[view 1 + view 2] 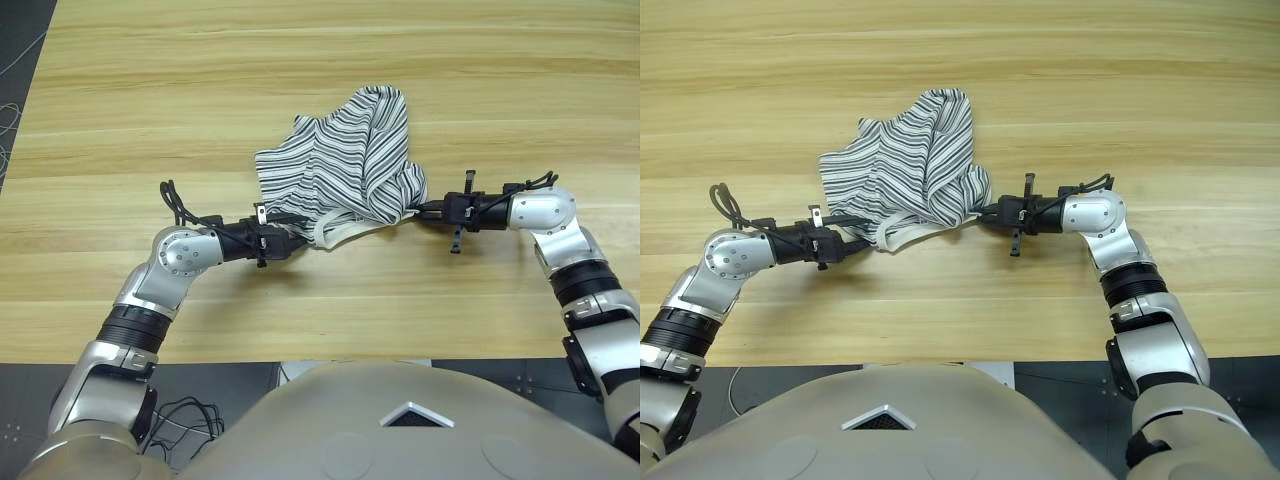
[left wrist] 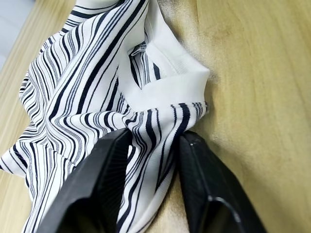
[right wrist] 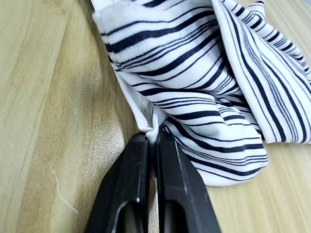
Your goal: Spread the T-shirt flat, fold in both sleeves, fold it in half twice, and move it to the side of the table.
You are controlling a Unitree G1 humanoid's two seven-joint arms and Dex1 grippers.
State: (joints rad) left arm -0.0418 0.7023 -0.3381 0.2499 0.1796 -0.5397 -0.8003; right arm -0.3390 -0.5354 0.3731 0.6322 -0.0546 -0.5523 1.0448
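Observation:
A black-and-white striped T-shirt [image 1: 345, 160] lies crumpled in a heap in the middle of the wooden table [image 1: 200, 80]. My left gripper [image 1: 298, 238] is at the heap's near left corner; a fold of striped cloth beside the white collar [image 2: 170, 82] fills the space between its fingers [image 2: 104, 179], which are shut on it. My right gripper [image 1: 422, 210] is at the near right corner, its fingers [image 3: 131, 179] pressed together on a thin white edge of the T-shirt [image 3: 194, 73]. Both grippers sit low, just above the tabletop.
Bare wood stretches out on all sides of the heap, widest toward the far edge and to the right. The table's front edge [image 1: 300, 358] runs close behind both arms. Dark floor with thin cables [image 1: 15, 80] lies past the left edge.

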